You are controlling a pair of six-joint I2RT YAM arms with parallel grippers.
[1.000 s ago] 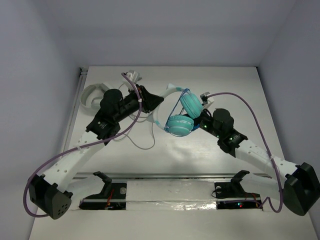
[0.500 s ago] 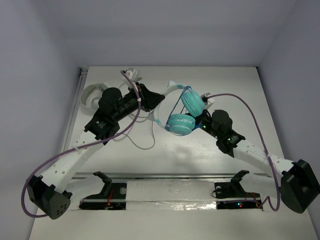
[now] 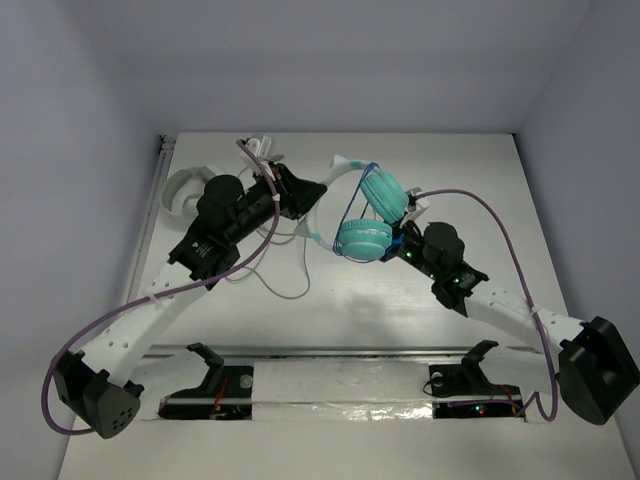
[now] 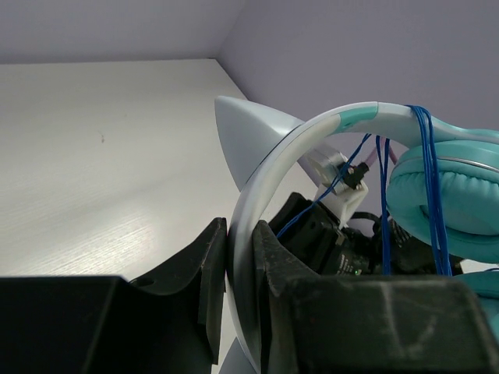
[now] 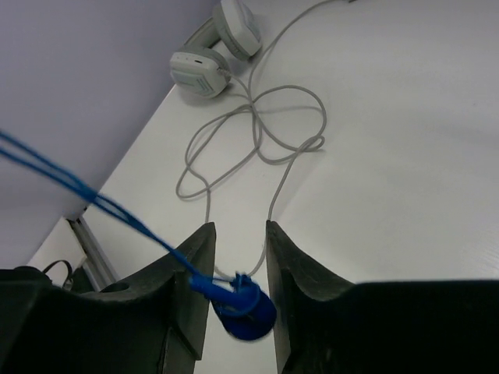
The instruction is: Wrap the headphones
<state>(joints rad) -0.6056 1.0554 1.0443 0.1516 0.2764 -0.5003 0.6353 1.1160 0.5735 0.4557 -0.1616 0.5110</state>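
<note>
Far to the left of the teal headphones (image 3: 364,228), the all-white pair (image 3: 185,190) lies flat on the table (image 3: 350,310) with its grey cable (image 3: 281,272) sprawled in loose loops toward them. It plays no part in this and simply sits out of the way. Just left of the teal headphones, the left gripper (image 4: 240,234) is shut tight on their white headband (image 4: 269,175), the band's thin edge pinched between the two dark fingers. From where I stand it looks like an anchoring hold, lifting the set clear of the table and holding it rigid so that cable can be drawn around it without the whole thing swinging. The headphones themselves hang in the air between the two arms, tilted, one ear cup (image 4: 448,199) facing the left wrist camera. The thin blue cable (image 4: 426,179) already runs over the band in several strands just above that cup, so I judge the wrapping well under way. Just right of the headphones and a little nearer the robot's bases, the right gripper (image 5: 238,234) has the blue plug (image 5: 246,310) filling the gap between its fingers, clamped on it as far as I can see. The cable leads off from the plug in a straight, tight line. Gripping the very end makes sense, since it gives that arm the whole free length to lead round the band and keeps the strands taut enough not to slip off.
</note>
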